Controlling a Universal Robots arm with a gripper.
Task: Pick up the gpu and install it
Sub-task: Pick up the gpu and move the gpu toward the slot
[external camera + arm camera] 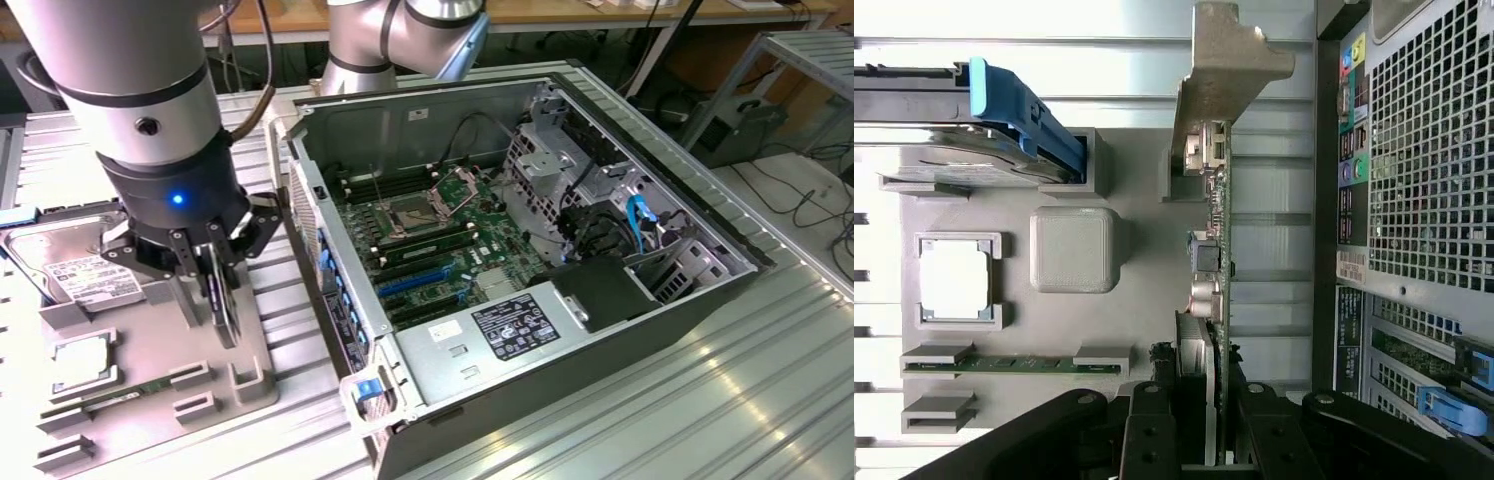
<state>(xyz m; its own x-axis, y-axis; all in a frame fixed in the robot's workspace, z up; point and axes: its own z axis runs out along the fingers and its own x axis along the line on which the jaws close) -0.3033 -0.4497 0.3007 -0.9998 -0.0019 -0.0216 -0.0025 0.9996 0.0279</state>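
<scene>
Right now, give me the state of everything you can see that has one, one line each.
gpu: upright on edge at the tray, gripped by the claw.
claw: shut on the gpu.
computer case: lying on its side, side panel off, inside exposed.
hard drive: seated in the tray.
RAM stick: lying in its tray slot.
processor: flat in its tray holder.

Gpu (1212, 250) stands edgewise at tray's (1144, 300) edge nearest computer case (387, 125)

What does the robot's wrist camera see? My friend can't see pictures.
A robot gripper pinches a thin green card, seen edge-on, with a silver bracket at its far end. Beneath is a grey tray of parts, beside a computer case.
</scene>
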